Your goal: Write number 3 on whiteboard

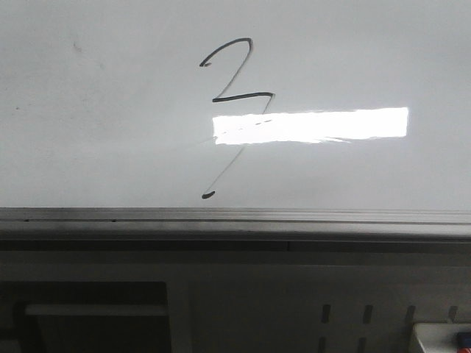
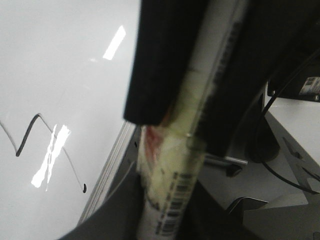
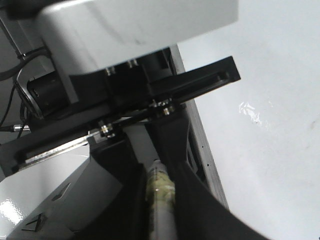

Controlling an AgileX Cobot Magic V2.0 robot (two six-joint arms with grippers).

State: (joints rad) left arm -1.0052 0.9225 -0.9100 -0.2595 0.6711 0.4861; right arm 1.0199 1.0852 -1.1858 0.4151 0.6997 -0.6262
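Observation:
The number 3 [image 1: 243, 96], a thin black angular stroke with a long faint tail ending in a hook, is drawn on the whiteboard [image 1: 88, 132]. No gripper shows in the front view. In the left wrist view the stroke [image 2: 31, 122] lies on the board [image 2: 60, 60]. My left gripper [image 2: 167, 220] is shut on a white marker pen [image 2: 172, 190] with a barcode, off the board beside its rail. My right gripper [image 2: 182, 132] grips the same pen higher up. In the right wrist view my right gripper [image 3: 160, 220] is shut on the pen [image 3: 161, 195], facing the left gripper [image 3: 137, 132].
A grey metal rail [image 1: 235, 217] runs along the board's near edge, with a grey slotted frame below it. A white box [image 1: 441, 338] sits at the bottom right. Black cables [image 2: 270, 150] hang beside the left arm. The board [image 3: 270, 140] lies beside the right gripper.

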